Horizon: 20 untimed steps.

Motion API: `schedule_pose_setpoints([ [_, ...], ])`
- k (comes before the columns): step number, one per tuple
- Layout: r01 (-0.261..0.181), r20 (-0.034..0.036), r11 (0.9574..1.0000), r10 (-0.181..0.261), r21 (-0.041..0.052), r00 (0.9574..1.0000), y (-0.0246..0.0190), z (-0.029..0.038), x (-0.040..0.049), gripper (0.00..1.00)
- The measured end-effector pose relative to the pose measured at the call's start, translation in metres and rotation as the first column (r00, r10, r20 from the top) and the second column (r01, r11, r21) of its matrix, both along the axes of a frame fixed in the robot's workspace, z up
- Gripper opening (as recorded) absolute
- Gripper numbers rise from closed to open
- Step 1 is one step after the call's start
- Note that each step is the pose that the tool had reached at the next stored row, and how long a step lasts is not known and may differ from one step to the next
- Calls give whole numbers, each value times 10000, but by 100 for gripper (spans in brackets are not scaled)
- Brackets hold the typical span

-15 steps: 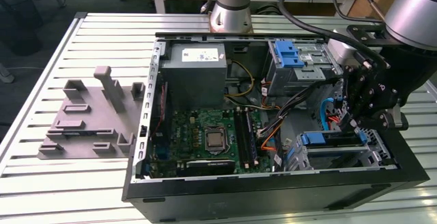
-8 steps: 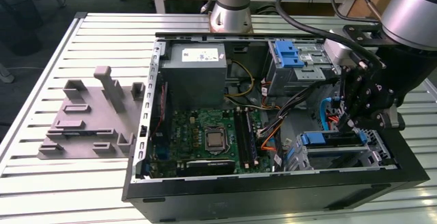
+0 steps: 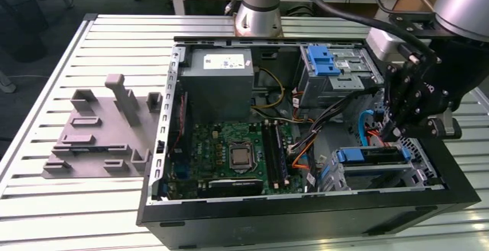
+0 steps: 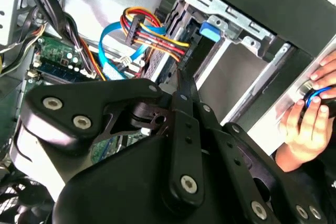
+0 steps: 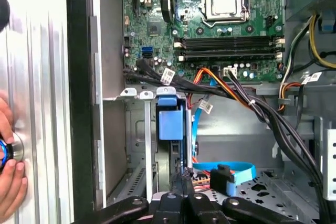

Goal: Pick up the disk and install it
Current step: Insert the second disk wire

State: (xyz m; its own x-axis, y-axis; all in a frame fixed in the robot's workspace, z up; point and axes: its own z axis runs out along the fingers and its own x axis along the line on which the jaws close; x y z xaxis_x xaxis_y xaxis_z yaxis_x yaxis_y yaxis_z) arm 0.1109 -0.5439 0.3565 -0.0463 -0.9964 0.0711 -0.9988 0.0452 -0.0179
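Black tool, fingers closed together, presses the disk into its metal drive cage; push straight, unhurried.

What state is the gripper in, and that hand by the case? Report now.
Gripper: jaws shut, tips at the drive cage, nothing seen held.
Person's hand: resting on a round knob outside the case.
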Motion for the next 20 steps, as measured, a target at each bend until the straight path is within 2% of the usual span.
schedule_pose_setpoints([
  [5,0,12,10000,0,-2,10000,-1,21,-65,11],
  [13,0,13,10000,0,0,10000,-1,230,-86,11],
  [16,0,13,10000,0,4,10000,-1,273,-110,11],
  [20,0,14,10000,0,17,10000,0,285,-152,11],
])
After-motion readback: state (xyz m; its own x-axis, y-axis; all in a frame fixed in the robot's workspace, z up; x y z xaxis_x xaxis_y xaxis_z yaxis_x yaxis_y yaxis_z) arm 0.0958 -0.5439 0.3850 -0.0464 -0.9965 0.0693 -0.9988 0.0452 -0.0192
